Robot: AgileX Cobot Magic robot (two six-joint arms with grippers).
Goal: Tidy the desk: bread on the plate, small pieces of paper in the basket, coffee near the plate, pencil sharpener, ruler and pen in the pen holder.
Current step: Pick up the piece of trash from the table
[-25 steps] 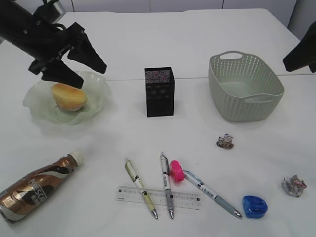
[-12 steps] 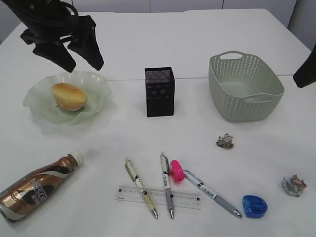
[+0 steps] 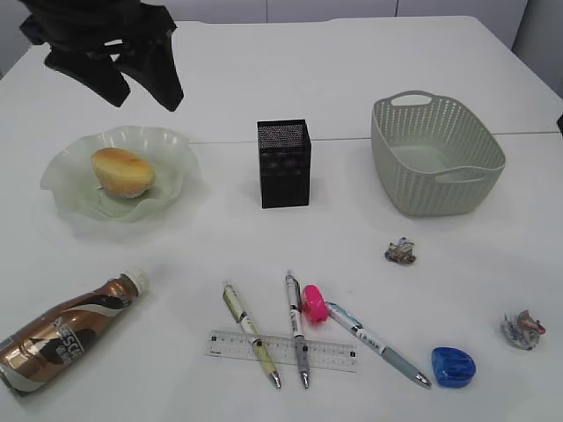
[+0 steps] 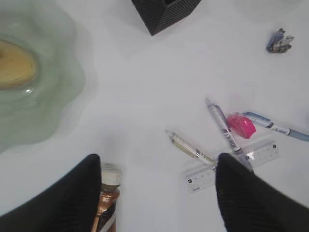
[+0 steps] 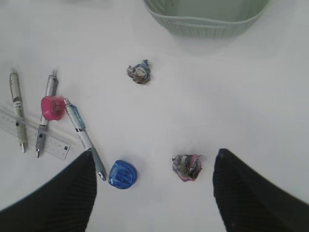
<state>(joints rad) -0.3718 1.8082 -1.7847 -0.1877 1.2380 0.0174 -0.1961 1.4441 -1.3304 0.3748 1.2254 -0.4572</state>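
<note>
You have the bread [image 3: 123, 171] lying in the plate [image 3: 171, 145], so that part reads as done, and your left gripper [image 3: 132, 75] hangs above and behind the plate with its jaws apart and nothing between them. Your right gripper [image 5: 154, 193] also stands wide apart and empty, high up to the right of the basket [image 3: 437, 158]. Taking the pen holder [image 3: 284, 163] as your landmark: the plate is to its left, the basket to its right and empty, and the writing things lie in front of it, within either arm's reach. Count one coffee [image 3: 63, 334] on its side, front-left, well apart from the plate; three pens [image 3: 298, 330], two of them lying across one ruler [image 3: 281, 350]; two sharpeners, pink [image 3: 314, 303] and blue [image 3: 453, 367]; two paper balls, one nearer the basket on the tabletop [image 3: 264, 70].
</note>
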